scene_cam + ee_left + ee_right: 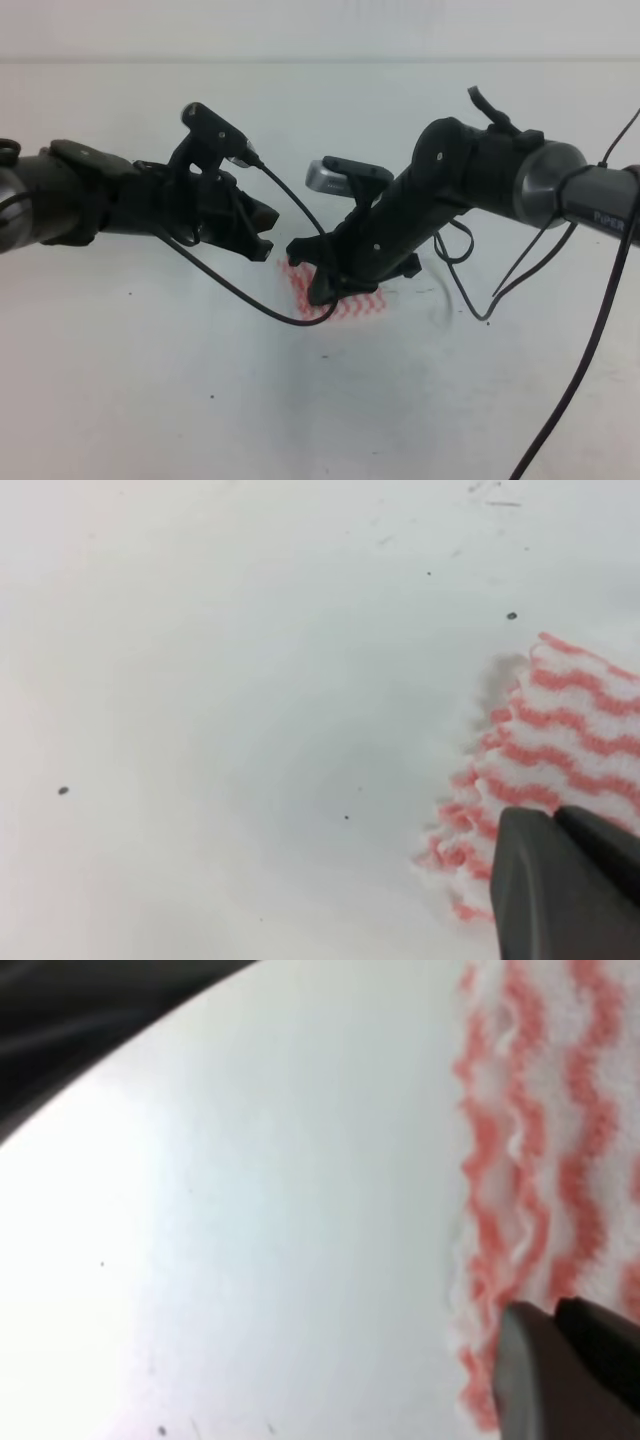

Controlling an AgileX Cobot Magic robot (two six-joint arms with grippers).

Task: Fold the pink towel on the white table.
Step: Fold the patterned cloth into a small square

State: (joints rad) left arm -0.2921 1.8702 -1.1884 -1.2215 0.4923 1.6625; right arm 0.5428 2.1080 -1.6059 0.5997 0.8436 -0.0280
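Both arms crowd in over the towel (345, 300), lying mid-table (150, 400) and mostly hidden beneath them. The right gripper (322, 290) dips to the towel's edge, probably to catch a layer, fingers looking nearly together. The left gripper (262, 232) hovers just beside; its fingers look together too.

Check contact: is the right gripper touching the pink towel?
Cannot tell. In the right wrist view the right gripper overlaps the pink towel near its edge, but no view plainly shows contact or a gap. The high view hides the fingertips behind the arm.
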